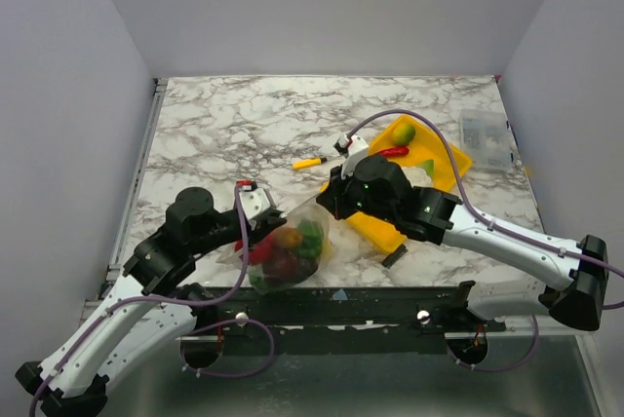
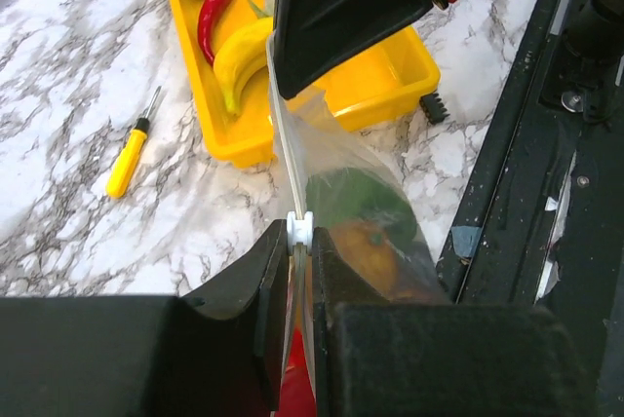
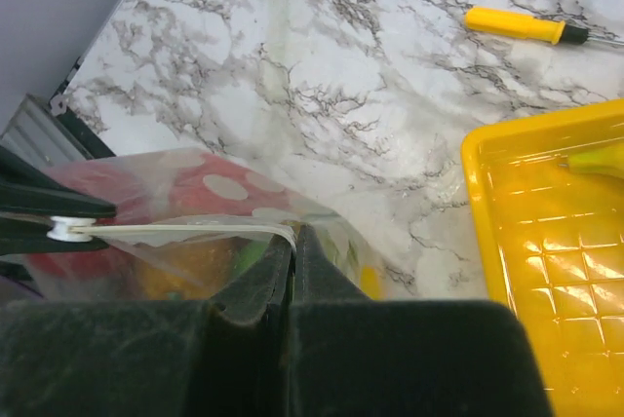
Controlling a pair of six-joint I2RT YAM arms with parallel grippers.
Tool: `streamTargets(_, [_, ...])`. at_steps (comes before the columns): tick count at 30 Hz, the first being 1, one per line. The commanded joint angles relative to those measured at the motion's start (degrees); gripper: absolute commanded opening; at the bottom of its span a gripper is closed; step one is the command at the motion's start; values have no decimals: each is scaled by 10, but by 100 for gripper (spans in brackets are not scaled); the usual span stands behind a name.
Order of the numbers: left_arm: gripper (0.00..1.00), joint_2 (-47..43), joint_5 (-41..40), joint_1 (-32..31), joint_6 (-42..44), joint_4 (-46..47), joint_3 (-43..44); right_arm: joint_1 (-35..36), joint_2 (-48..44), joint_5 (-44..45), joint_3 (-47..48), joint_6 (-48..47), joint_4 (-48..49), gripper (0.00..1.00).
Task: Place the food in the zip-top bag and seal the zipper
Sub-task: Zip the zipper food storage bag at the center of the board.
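Observation:
The zip-top bag (image 1: 288, 253) hangs between my two grippers near the table's front edge. It holds a green pepper (image 2: 356, 198), an orange fruit (image 2: 369, 249) and red pieces (image 3: 210, 193). My left gripper (image 1: 261, 229) (image 2: 300, 242) is shut on the bag zipper's small white slider (image 2: 299, 228). My right gripper (image 1: 328, 201) (image 3: 292, 238) is shut on the zipper's other end (image 3: 185, 231). A banana (image 2: 239, 61), a red chili (image 1: 393, 152) and a yellow-green fruit (image 1: 405, 132) lie in the yellow tray (image 1: 450, 171).
A small yellow screwdriver (image 1: 309, 162) lies on the marble left of the tray. A rigid clear box (image 1: 486, 136) stands at the right edge. The table's black front rail (image 2: 546, 173) runs just below the bag.

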Motion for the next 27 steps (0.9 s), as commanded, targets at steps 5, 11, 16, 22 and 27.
streamTargets(5, [0,-54,-54,-4,0,-103,45,-71,-22,92,-44,1,14,0])
streamTargets(11, [0,-75,-90,-3,13,-159,55,-110,-27,75,-57,-3,30,0])
streamTargets(16, [0,-101,-150,-3,16,-188,67,-122,-19,69,-65,-8,43,0])
streamTargets(22, [0,-133,-182,-4,26,-201,83,-143,2,45,-77,-10,73,0])
streamTargets(27, [0,-128,-225,-3,50,-252,116,-158,16,18,-77,-13,95,0])
